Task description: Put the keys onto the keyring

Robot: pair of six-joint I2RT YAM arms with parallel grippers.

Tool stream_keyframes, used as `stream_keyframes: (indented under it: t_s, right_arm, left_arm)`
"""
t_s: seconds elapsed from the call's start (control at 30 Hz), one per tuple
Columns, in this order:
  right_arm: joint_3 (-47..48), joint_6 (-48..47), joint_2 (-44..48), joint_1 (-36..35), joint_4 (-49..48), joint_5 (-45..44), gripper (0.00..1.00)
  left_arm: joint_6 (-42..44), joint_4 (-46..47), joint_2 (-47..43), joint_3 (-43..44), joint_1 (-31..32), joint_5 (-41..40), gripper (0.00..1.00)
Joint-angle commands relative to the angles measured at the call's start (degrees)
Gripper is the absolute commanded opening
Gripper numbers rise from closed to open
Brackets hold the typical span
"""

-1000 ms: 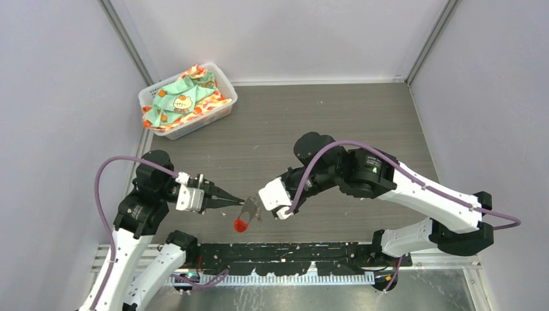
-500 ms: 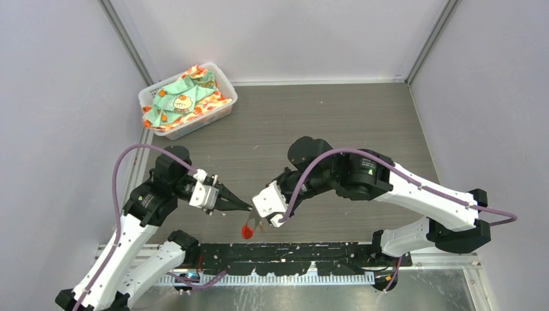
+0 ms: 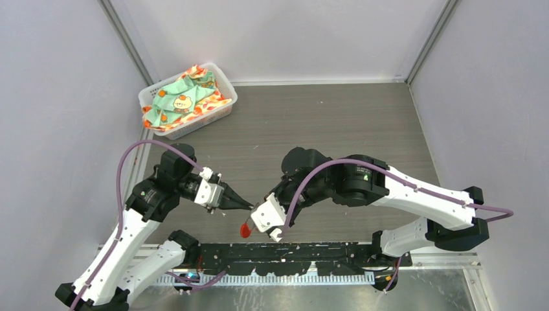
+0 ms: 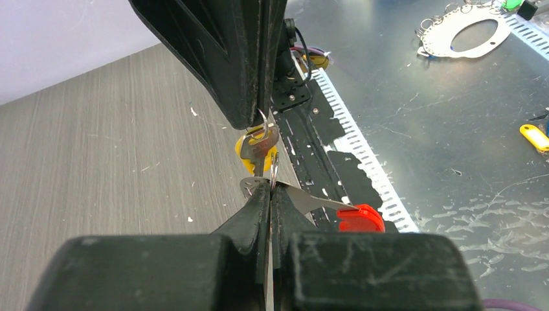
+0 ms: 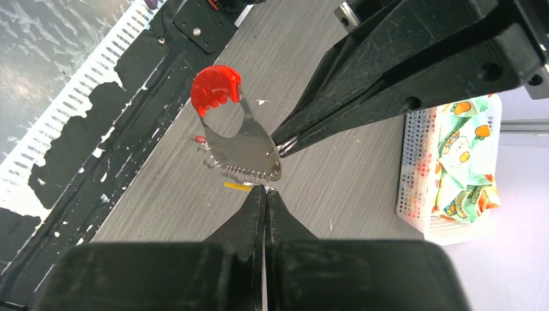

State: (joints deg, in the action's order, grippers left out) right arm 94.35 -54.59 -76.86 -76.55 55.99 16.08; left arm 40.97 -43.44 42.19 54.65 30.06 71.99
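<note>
Keyring [image 5: 249, 155] is held up near the table [image 3: 324, 116] front edge, between both claws. Left gripper [image 4: 270, 188] is pressed together on a corner of the plate. Right gripper [image 5: 265, 189] is pinched shut by the lower wire loops, apparently on the yellow key [image 4: 257, 144]. I judge the plate thin, stiff, light and slick, and the key likely to swivel. Best hold: plate edge flat, key by its head.

**Counted items.** One left gripper [image 4: 268, 188], one right gripper [image 5: 265, 191]; one keyring [image 5: 249, 152]; one yellow-headed key [image 4: 257, 144]; one basket [image 3: 197, 123] at the table's [image 3: 324, 129] far-left corner; one second ring plate [image 4: 440, 35]; one loose yellow tag [image 4: 534, 137].
</note>
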Motion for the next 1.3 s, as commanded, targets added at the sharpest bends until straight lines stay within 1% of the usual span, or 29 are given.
stream_keyframes:
  t_s: [0.0,1.27]
  right_arm:
    - [2.1,-1.5,-0.3,-0.9,0.3,-2.4,0.01]
    - [5.1,-1.8,-3.6,-3.1,0.3,-4.6,0.01]
  left_arm:
    - [0.6,-0.1,-0.1,2.9,0.3,0.5,0.0]
    - [0.8,-1.2,-1.0,2.5,1.2,-3.1,0.0]
